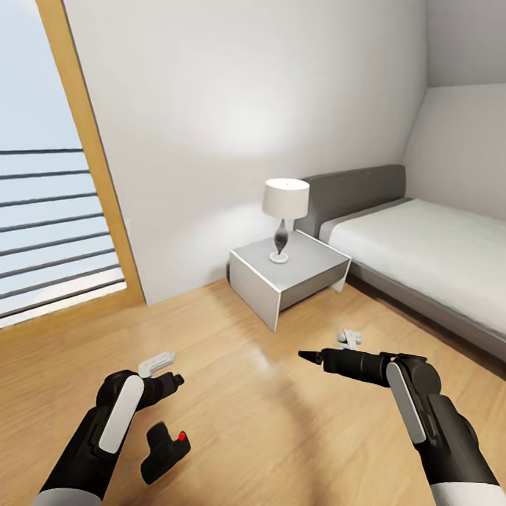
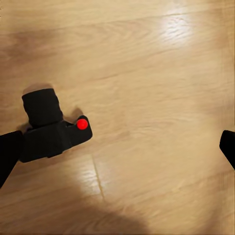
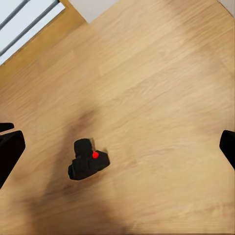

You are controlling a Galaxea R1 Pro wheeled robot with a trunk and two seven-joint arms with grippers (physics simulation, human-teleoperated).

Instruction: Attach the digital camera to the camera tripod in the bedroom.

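On the bedroom floor (image 1: 275, 423) the digital camera (image 1: 163, 453) lies ungrasped; both arms' jaws gape open, attaching undone.

Digital camera (image 1: 163, 454) on floor (image 1: 275, 431), nightstand (image 1: 289, 277) left of bed (image 1: 430, 253), lamp (image 1: 284, 217) on it

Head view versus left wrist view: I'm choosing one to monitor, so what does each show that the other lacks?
Head view alone: the bed, the nightstand with its lamp, the window, and both arms over the floor. Left wrist view alone: a close look at the digital camera's red button, with an open left end effector framing bare planks. Both share the digital camera lying on the wood floor.
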